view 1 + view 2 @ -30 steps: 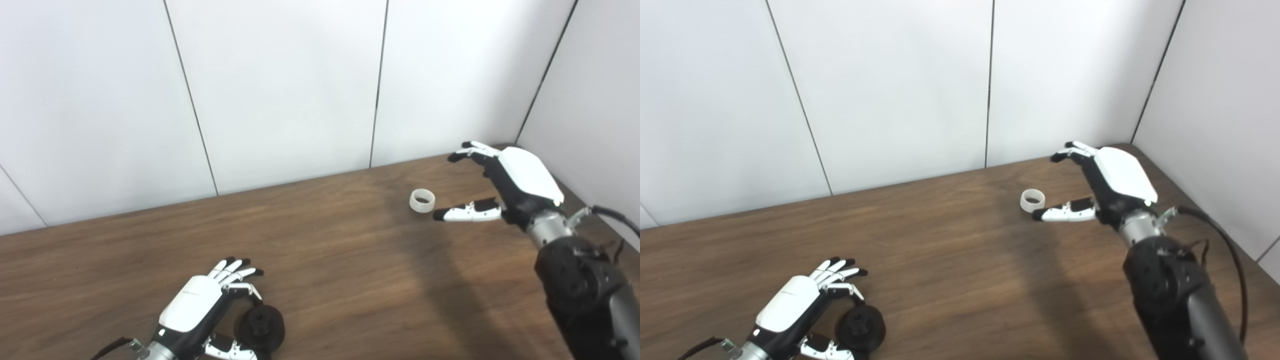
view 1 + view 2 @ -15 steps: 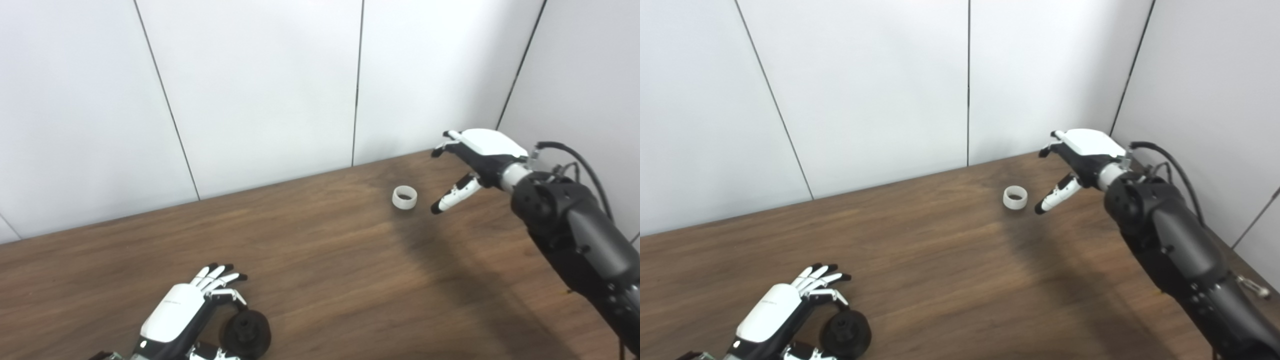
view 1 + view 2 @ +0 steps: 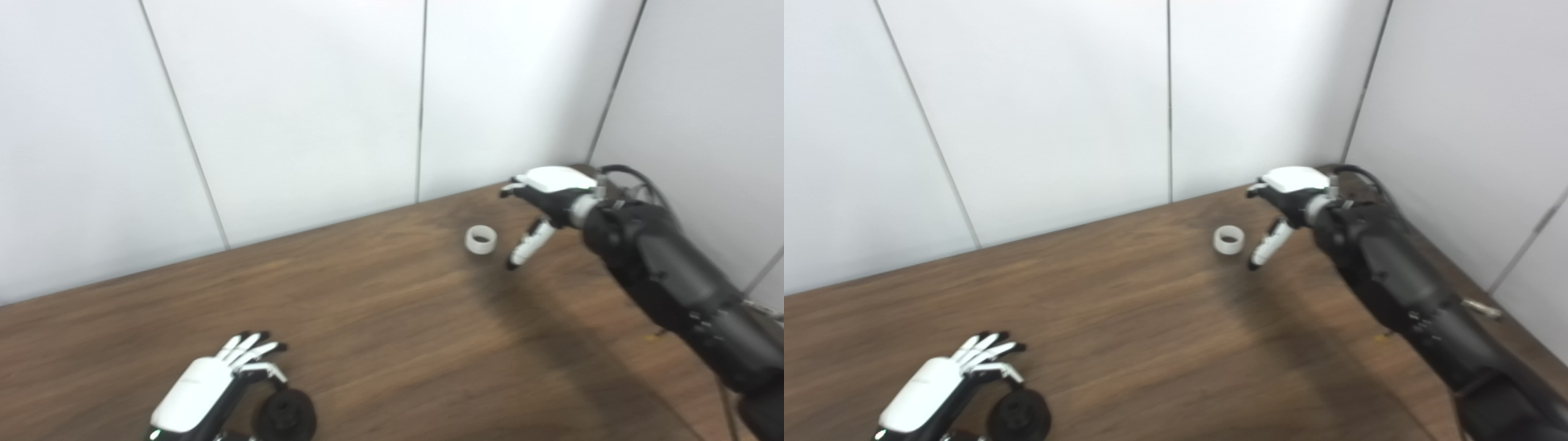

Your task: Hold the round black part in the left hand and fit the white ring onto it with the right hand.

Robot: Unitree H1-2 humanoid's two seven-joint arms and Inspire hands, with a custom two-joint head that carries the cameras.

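The round black part is held in my left hand at the near left. My left hand rests just left of it with fingers spread, thumb side near the part, holding it between thumb and index finger. The white ring lies on the table at the far right. My right hand hovers just right of the ring, palm down and open, with its thumb pointing down beside the ring without touching it. The same scene shows in the right eye view, with the ring and right hand.
White panel walls stand close behind the table and along its right side. My dark right forearm stretches over the table's right part. A cable loops off the right wrist.
The camera has swung right and down. My right hand is still just right of the ring, thumb now pointing down. The left hand and black part have stayed put.
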